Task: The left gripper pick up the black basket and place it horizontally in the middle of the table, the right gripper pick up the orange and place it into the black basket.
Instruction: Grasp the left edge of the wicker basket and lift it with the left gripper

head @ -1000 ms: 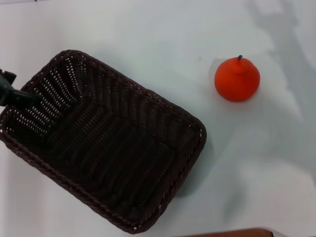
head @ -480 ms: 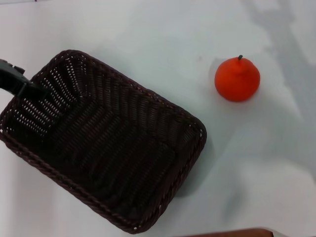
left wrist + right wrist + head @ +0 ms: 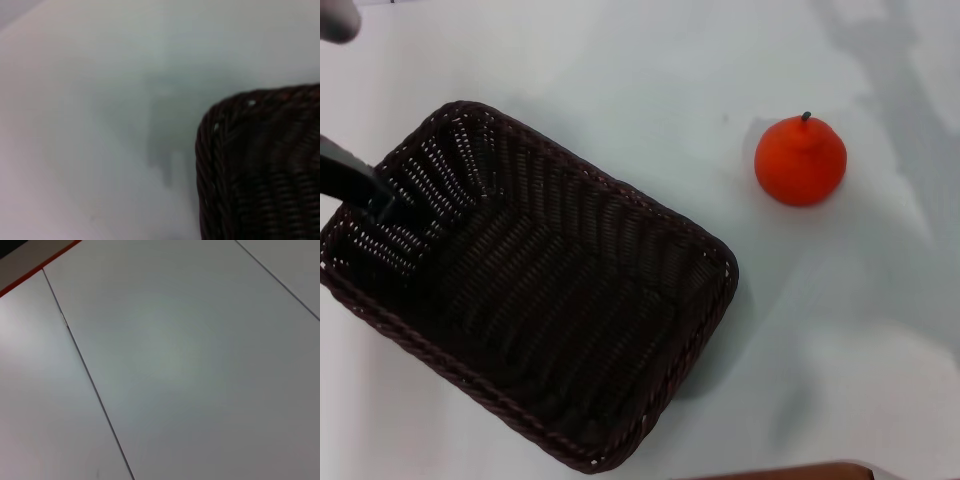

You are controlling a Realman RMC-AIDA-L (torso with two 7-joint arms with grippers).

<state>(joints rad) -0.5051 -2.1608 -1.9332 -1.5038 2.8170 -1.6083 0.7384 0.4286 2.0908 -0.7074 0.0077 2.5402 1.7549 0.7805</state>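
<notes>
The black basket (image 3: 535,285) lies at a slant on the left half of the white table (image 3: 620,80), open side up and empty. My left gripper (image 3: 365,190) shows only as a dark part at the left edge of the head view, reaching over the basket's far left rim. A corner of the basket (image 3: 260,170) shows at the lower right of the left wrist view. The orange (image 3: 800,160) stands upright on the table at the right, well apart from the basket. My right gripper is out of view.
A brown object shows partly at the bottom edge of the head view. The right wrist view shows only a white surface (image 3: 190,365) with thin seams and an orange strip (image 3: 45,262) at one corner.
The left gripper has moved a little down over the basket's left rim into the corner. The basket and the orange have not moved.
</notes>
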